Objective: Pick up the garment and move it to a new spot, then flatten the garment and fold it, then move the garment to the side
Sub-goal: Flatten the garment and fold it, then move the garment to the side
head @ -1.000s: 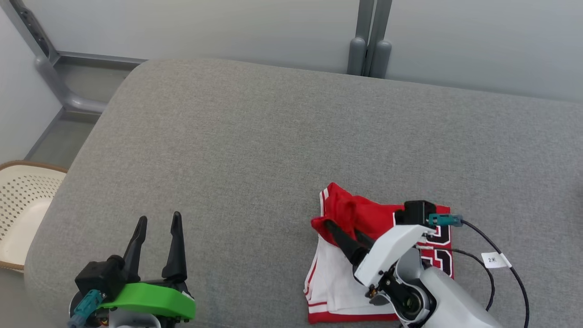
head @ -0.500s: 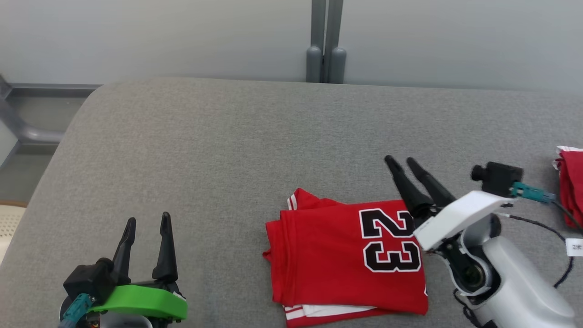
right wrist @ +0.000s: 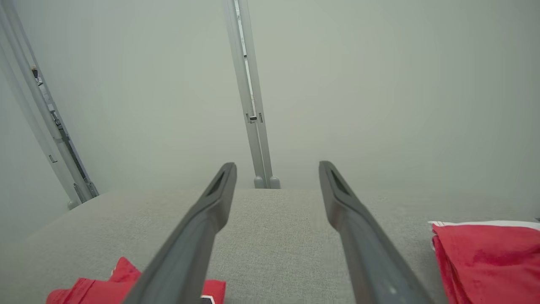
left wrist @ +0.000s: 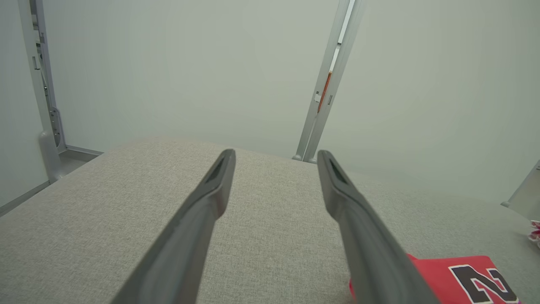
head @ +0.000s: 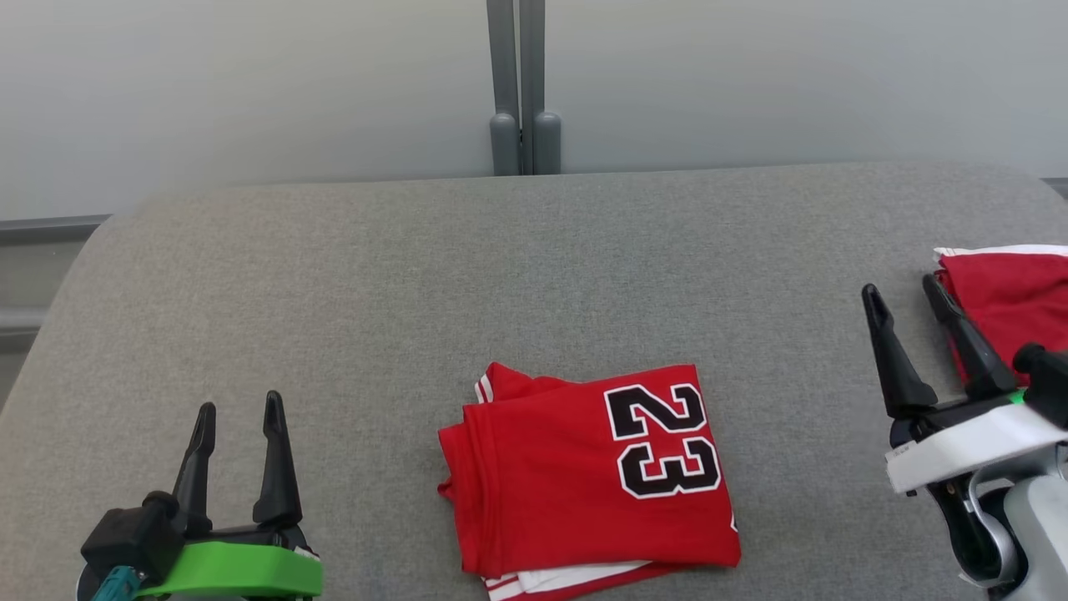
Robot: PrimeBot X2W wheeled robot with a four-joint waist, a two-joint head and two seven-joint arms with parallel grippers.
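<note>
1. The folded red shirt (head: 584, 476), number 23 facing up, lay flat on the grey cushion (head: 334, 275), near the front edge and about midway across.
2. The left gripper (head: 239, 403) stood at the near left, its fingers spread and empty, well apart from the shirt.
3. The right gripper (head: 901, 285) stood at the right, its fingers spread and empty, just beside another red cloth (head: 1014, 292) at the right edge.

Grey fabric surface (head: 334, 275), red cloth pile (head: 1014, 292) at right, grey posts (head: 523, 83), pale wall (head: 250, 83)
</note>
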